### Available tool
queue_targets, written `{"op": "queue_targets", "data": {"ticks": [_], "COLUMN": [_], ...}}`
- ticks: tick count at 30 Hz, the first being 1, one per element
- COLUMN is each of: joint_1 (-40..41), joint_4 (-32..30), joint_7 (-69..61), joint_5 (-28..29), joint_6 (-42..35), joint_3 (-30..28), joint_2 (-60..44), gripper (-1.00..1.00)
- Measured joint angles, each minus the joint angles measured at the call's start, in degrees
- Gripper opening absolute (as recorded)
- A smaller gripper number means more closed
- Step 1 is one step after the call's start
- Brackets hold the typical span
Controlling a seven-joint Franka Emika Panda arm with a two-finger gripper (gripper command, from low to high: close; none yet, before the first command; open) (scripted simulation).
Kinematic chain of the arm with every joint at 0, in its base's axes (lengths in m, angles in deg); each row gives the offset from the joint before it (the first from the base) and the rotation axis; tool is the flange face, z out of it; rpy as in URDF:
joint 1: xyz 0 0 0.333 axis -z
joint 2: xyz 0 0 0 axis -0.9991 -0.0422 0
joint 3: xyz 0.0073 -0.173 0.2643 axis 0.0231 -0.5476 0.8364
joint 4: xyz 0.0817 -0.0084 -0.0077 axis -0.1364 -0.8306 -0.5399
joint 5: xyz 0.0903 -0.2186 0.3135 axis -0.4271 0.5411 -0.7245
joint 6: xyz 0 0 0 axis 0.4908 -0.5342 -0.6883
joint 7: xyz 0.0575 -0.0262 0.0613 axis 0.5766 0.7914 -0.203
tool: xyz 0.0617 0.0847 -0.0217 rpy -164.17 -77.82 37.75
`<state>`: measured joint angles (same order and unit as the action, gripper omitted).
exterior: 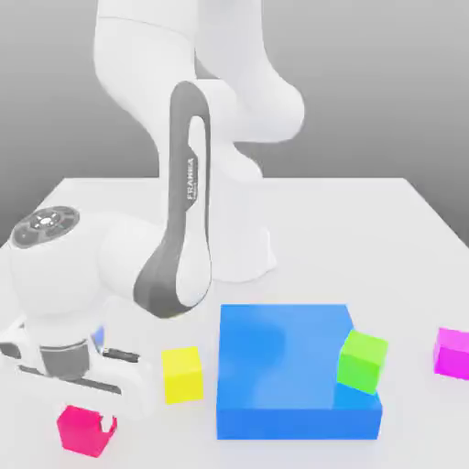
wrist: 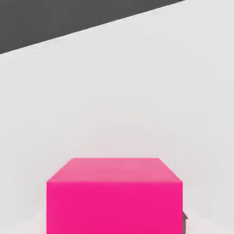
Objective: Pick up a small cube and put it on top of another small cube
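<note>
The small cube [exterior: 81,432], hot pink, sits on the white table at the front of the exterior view's left. My gripper [exterior: 88,419] reaches down over it from the white hand, and one fingertip [exterior: 110,424] presses against the cube's side. In the hand view the small cube [wrist: 114,196] looms close between the fingers, with a dark fingertip [wrist: 185,222] at its edge. The gripper is shut on the cube.
A yellow cube [exterior: 182,373] stands just beside the hand. A large flat blue block [exterior: 275,366] lies in the middle front, with a green cube [exterior: 362,361] leaning at its corner. A purplish-magenta cube [exterior: 452,352] is at the exterior view's far right.
</note>
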<state>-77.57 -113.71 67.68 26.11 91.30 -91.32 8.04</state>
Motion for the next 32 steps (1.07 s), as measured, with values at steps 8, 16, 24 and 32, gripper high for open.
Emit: {"op": "queue_targets", "data": {"ticks": [8, 16, 24, 32], "joint_1": [-8.43, -22.70, -38.29, -46.58], "joint_4": [-0.36, -2.08, -6.14, -5.91], "joint_7": [7.30, 18.04, 32.56, 42.70], "joint_5": [7.73, 11.79, 16.40, 21.63], "joint_6": [-7.88, -9.32, -11.00, -5.20], "joint_3": [-1.02, 7.52, 19.35, 21.71], "joint_2": [9.07, 12.93, 19.02, 11.87], "gripper": [-1.00, -1.00, -1.00, 1.00]}}
